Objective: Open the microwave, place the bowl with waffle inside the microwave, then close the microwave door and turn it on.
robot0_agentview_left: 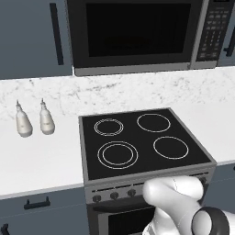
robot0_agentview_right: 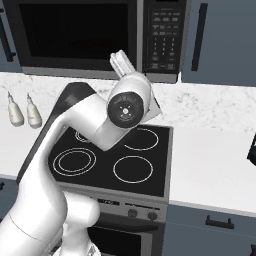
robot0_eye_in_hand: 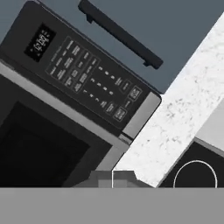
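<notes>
Right base view: gripper (robot0_agentview_right: pixel 121 61) raised before microwave (robot0_agentview_right: pixel 95 37), just left of keypad (robot0_agentview_right: pixel 163 35); jaws together, holding nothing.
Door (robot0_agentview_left: pixel 135 32): shut, dark glass, thin grey frame, flush.
Room: stove (robot0_agentview_left: pixel 142 142) rings bare; counter (robot0_agentview_left: pixel 36 156) left carries two bottles (robot0_agentview_left: pixel 34 119).

Shut tool (robot0_eye_in_hand: pixel 112 178) points at microwave (robot0_eye_in_hand: pixel 65 127) left of keypad panel (robot0_eye_in_hand: pixel 87 78).
</notes>
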